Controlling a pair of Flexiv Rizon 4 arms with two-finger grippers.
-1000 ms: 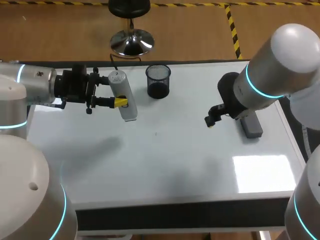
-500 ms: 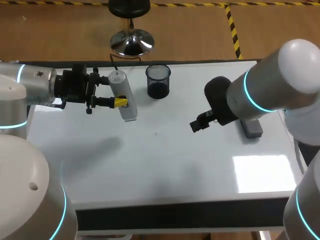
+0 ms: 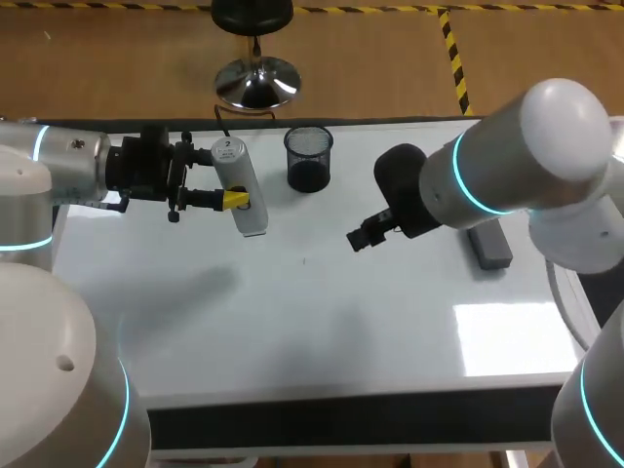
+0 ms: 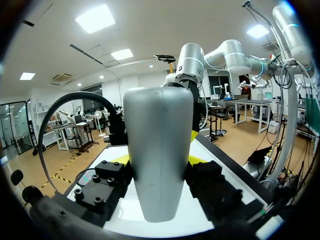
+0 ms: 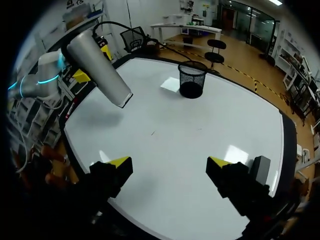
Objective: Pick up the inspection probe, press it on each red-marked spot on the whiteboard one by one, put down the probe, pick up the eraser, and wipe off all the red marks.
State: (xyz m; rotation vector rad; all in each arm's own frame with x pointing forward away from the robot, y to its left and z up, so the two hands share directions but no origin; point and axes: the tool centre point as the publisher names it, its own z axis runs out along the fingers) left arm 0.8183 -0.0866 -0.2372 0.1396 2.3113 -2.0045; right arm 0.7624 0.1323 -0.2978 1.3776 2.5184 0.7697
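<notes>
Left gripper [image 3: 234, 201] grips the grey probe [image 3: 244, 185] between its yellow tips, holding it tilted above the whiteboard's [image 3: 322, 322] far left area. Right gripper [image 5: 169, 162] hovers over mid-board, fingers spread wide and empty. The grey eraser [image 3: 489, 246] lies on the board near it, apparently not touching.

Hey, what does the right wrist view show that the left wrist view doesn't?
Only the right wrist view: the right gripper, fingers open above the whiteboard, and the grey eraser beside it. Only the left wrist view: the right arm, behind the inspection probe. Both: the inspection probe held in the left gripper, and the whiteboard.
</notes>
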